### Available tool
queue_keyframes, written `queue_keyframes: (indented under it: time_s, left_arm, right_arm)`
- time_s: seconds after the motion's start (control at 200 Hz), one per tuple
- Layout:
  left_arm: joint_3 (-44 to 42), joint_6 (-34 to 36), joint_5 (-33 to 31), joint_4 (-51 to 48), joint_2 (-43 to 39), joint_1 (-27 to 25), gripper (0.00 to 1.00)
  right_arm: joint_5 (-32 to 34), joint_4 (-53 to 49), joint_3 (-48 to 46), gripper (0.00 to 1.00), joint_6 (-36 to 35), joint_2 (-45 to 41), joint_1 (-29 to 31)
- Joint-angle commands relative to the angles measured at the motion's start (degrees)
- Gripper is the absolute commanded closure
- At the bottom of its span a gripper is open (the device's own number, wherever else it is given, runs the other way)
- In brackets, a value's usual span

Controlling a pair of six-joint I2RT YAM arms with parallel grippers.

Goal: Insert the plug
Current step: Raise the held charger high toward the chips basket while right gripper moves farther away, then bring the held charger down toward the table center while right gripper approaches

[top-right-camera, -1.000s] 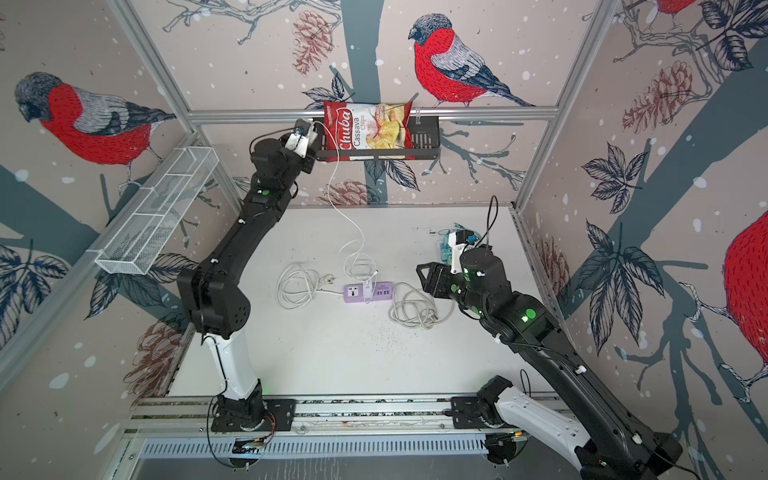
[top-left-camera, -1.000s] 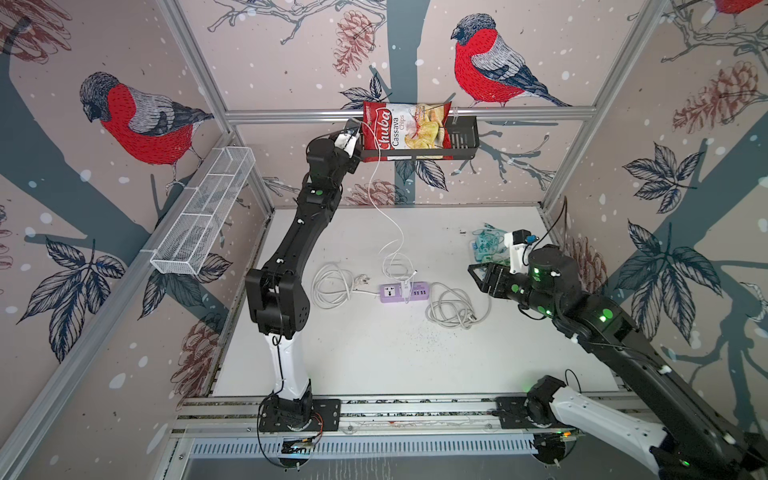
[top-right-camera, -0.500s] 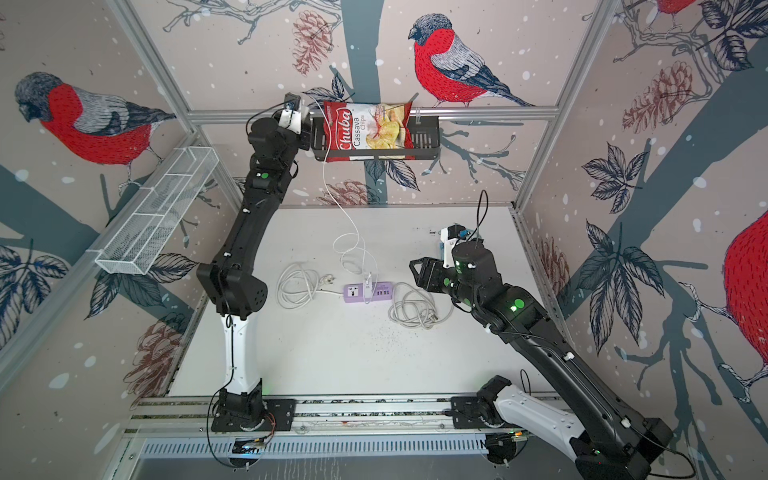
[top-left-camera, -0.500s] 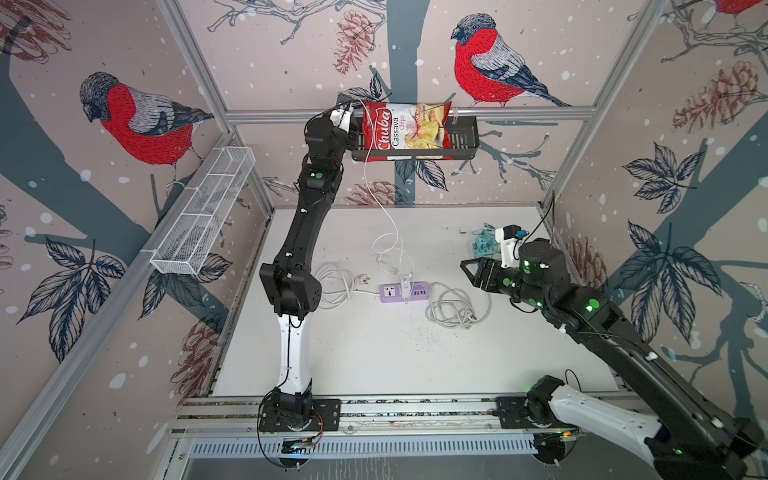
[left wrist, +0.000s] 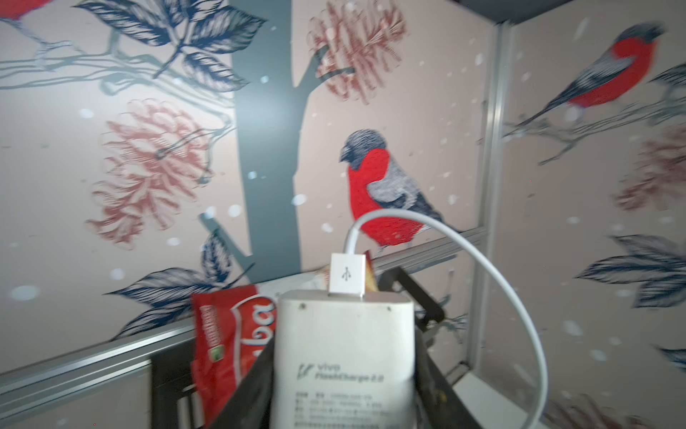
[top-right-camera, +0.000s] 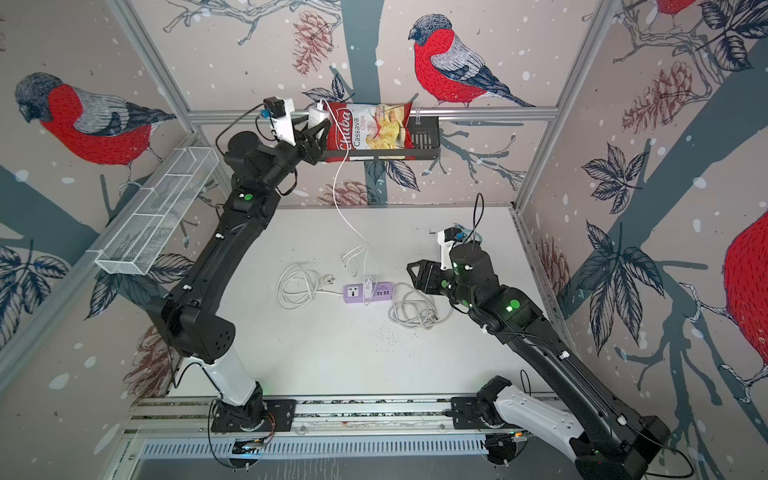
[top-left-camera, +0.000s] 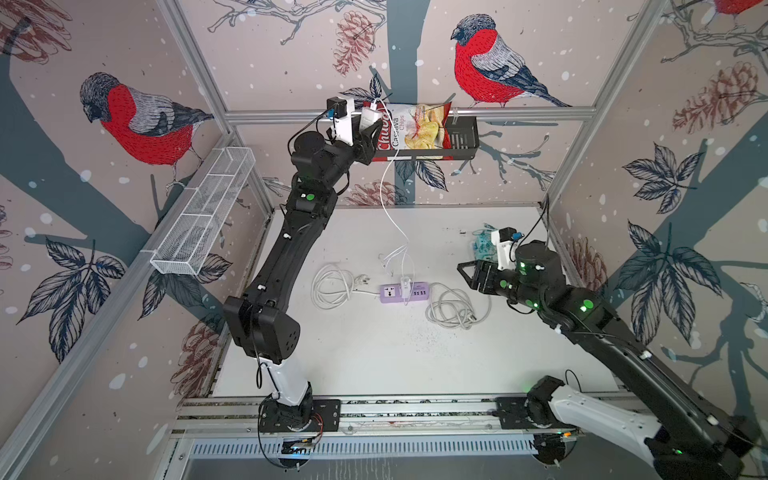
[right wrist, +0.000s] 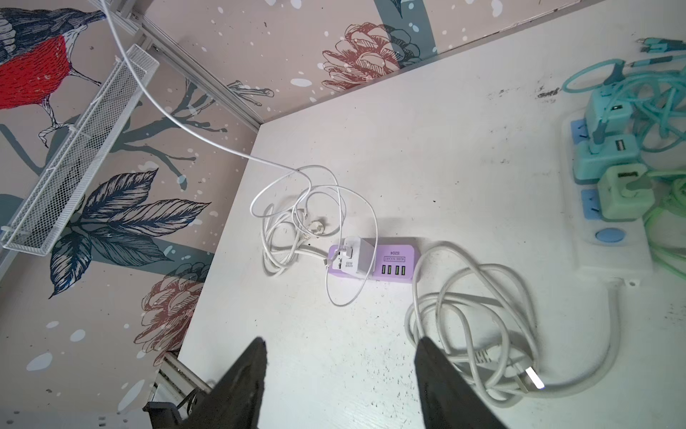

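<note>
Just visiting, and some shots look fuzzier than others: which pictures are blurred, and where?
Left wrist view: the wallpaper is smeared, as by motion, while the charger is fairly sharp. Right wrist view: crisp on the strip, soft shadows beside the cable. Both top views: sharp, evenly lit.

Clear to pass over bare white tabletop (top-left-camera: 374,357) on near side of purple rectangular plastic power strip (top-left-camera: 419,293). Hemmed at left end by loose white cable coil (top-left-camera: 332,287), at right end by grey-white cable coil (top-left-camera: 451,309) just beside. Crossed from above by thin white lead (left wrist: 401,213), slack from white plastic charger block (left wrist: 345,353) high at back wall down to strip. Blocked at far right corner by white socket bar (right wrist: 612,260) carrying teal and green adapters.
</note>
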Motion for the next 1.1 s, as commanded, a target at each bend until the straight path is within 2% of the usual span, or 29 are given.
queue_keyframes:
  time_s: [0.0,0.075,0.155,0.38,0.565,0.67,0.855,0.995,1.096]
  left_arm:
    - [1.53,-8.14,7.85,1.69,-2.21,-1.42,0.75]
    - [2.66,-10.93,9.69,0.06,-3.45,-2.51,0.75]
    - [-0.43,-14.26,11.89,1.72,-5.72,-4.25,0.75]
    - [-13.35,-11.39,11.03,2.46,-12.81,-13.61,0.75]
    - [-13.84,-13.79,15.74,3.37,-13.97,-17.38,0.75]
    - [-12.03,-10.17,14.78,0.39,-14.18,-18.91,0.75]
    - [-9.33,-2.04,7.60,-6.85,-12.64,-16.31,0.75]
    - [-9.60,-1.47,6.31,-5.86,-10.35,-8.02,0.75]
    - [-5.30,-0.03,6.57,-7.22,-5.36,-1.48,0.74]
  right_arm:
    - [0.98,0.30,1.13,0.35,-1.87,0.21,-1.57]
    - [0.73,-0.59,1.88,0.35,-2.59,0.27,-3.86]
    - [-0.24,-0.64,2.30,0.35,-3.23,0.29,-6.31]
    - [-4.67,0.96,2.87,0.35,-4.70,1.84,-9.70]
    - [-6.75,1.85,3.12,0.35,-6.09,3.46,-9.78]
    - [-6.38,1.47,4.08,0.35,-6.72,3.73,-10.23]
    - [-6.43,1.38,4.12,0.34,-6.61,3.66,-10.59]
    - [-7.03,2.03,3.39,0.34,-6.50,4.69,-10.62]
    - [-7.47,2.87,3.24,0.34,-6.42,6.17,-10.56]
